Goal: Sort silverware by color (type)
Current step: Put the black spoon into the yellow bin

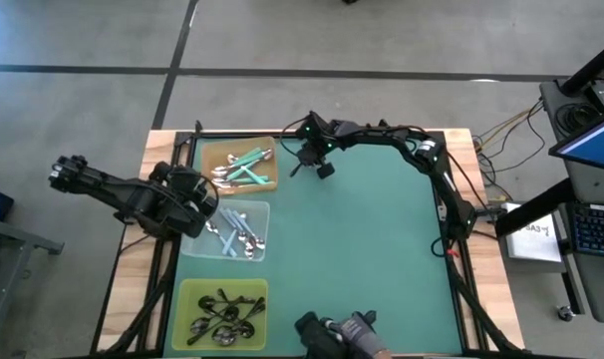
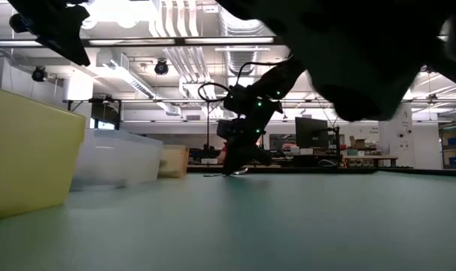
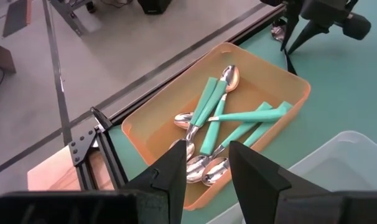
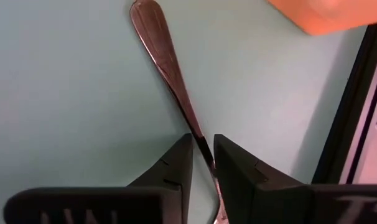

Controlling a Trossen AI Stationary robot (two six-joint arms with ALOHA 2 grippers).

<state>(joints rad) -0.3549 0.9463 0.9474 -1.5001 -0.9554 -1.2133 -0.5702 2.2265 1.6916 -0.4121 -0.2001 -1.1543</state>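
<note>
A single spoon with a thin, dark, shiny handle lies flat on the green mat, right of the orange tray; in the high view the spoon is a short dark line. My right gripper is down at the mat. It is narrowly open, with a finger on each side of the handle, and it hides the bowl. My left gripper is open and empty, hovering between the orange tray of teal spoons and the clear tray. My right gripper points down at the spoon's handle, which runs slanting through the narrow gap between the fingers. The spoon lies flat on the mat. I cannot tell whether either finger touches it.
The clear tray holds pale blue spoons. A yellow-green tray at the near left holds black spoons. A black frame rail runs close past the right gripper. A dark and grey thing is at the near edge. Bare mat spreads centre and right.
</note>
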